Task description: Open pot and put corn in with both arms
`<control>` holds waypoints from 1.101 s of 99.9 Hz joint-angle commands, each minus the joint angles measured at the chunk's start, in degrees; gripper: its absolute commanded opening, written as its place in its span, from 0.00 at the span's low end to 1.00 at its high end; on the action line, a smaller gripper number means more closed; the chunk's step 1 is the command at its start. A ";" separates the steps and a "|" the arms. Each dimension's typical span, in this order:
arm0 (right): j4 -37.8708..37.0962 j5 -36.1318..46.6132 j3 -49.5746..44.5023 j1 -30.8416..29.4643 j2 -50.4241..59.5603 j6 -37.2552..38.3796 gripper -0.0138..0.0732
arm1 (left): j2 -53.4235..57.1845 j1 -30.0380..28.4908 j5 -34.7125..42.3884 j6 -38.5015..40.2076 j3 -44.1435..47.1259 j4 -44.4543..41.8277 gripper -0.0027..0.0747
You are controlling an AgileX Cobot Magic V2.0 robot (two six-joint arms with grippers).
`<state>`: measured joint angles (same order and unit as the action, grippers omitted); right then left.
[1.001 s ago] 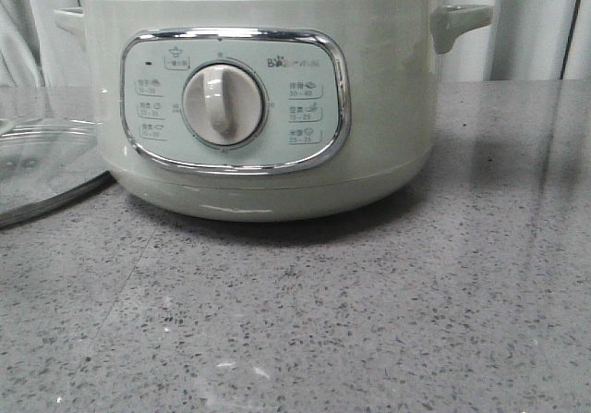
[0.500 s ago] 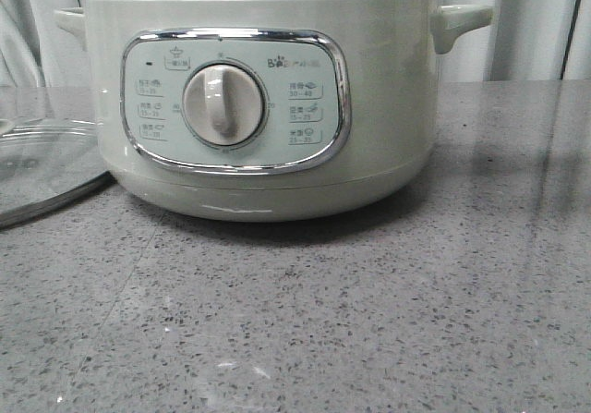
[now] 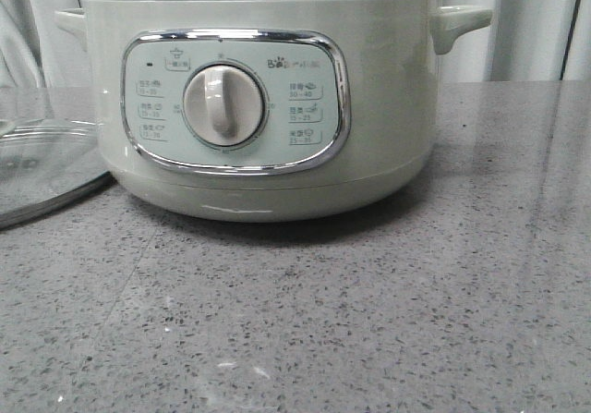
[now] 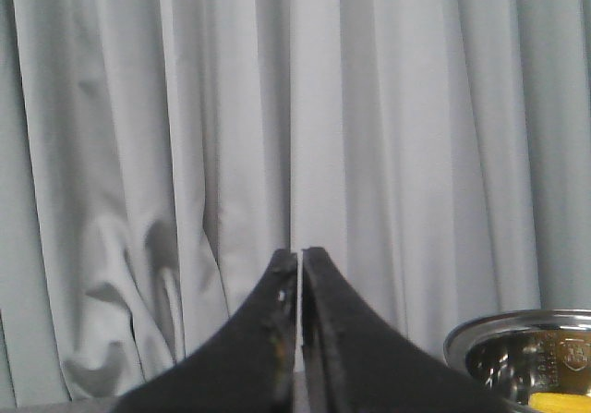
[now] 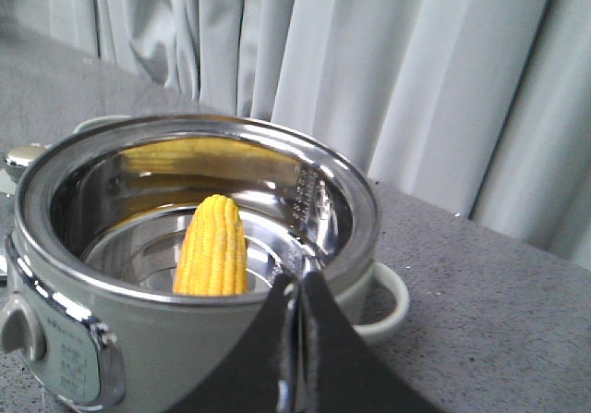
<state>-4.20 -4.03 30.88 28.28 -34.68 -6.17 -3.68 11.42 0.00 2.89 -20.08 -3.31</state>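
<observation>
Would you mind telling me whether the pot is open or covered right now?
Open. The pot has no cover; its steel interior shows, with the corn inside. The glass lid lies on the table beside it.

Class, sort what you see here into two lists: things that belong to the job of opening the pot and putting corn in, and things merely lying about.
Belongs to the job:
- large round pale-green electric pot, open
- bright yellow corn cob, inside the pot
- round glass lid with metal rim, off, on the table beside the pot
- left gripper and right gripper, both shut, empty

Just there:
- speckled grey table
- pale curtain
</observation>
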 commanded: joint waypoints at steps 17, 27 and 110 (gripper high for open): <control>-0.74 5.21 -6.66 -5.30 14.37 -0.59 0.08 | 5.31 -0.02 1.94 0.59 4.21 3.31 0.01; -0.74 3.01 -7.24 -7.20 19.14 -0.59 0.08 | 5.58 -0.02 0.75 0.59 5.48 3.31 0.01; -1.63 2.18 -7.24 -8.27 24.72 -0.59 0.08 | 5.58 -0.02 -1.32 0.59 6.08 3.31 0.01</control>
<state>-5.09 -5.95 22.14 20.38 -9.46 -6.17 0.35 11.42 -5.10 2.89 -12.51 -0.56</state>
